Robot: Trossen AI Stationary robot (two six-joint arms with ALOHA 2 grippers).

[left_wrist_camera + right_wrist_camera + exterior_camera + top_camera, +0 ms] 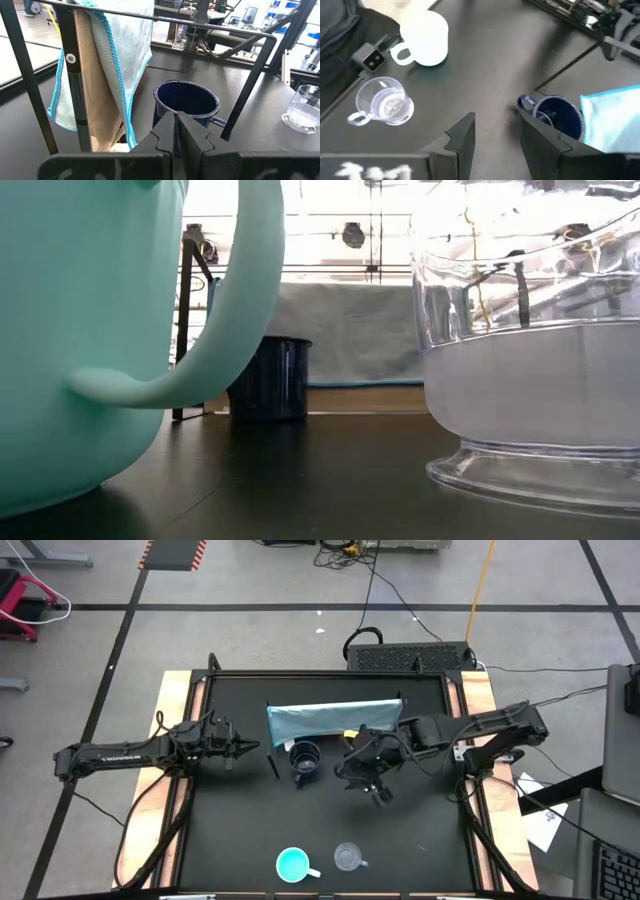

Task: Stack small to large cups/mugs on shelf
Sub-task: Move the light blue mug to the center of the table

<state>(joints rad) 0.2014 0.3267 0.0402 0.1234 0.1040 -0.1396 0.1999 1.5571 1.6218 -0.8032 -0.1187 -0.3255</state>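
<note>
The dark navy mug (304, 758) stands upright on the black table, just in front of the light blue-grey shelf (332, 720). It also shows in the low view (268, 378). The turquoise mug (293, 864) and the clear mug (348, 857) stand side by side near the table's near edge. My left gripper (255, 748) is shut and empty, left of the navy mug (186, 102) and apart from it. My right gripper (377, 788) is open and empty, to the right of the navy mug (555, 115) and nearer the table's near edge.
A thin black metal frame (260, 65) stands around the shelf, whose blue cloth cover (125, 55) hangs down over its front and back. The turquoise mug (80, 330) and the clear mug (530, 360) fill the low view's foreground. Bare black tabletop (250, 820) lies between the mugs.
</note>
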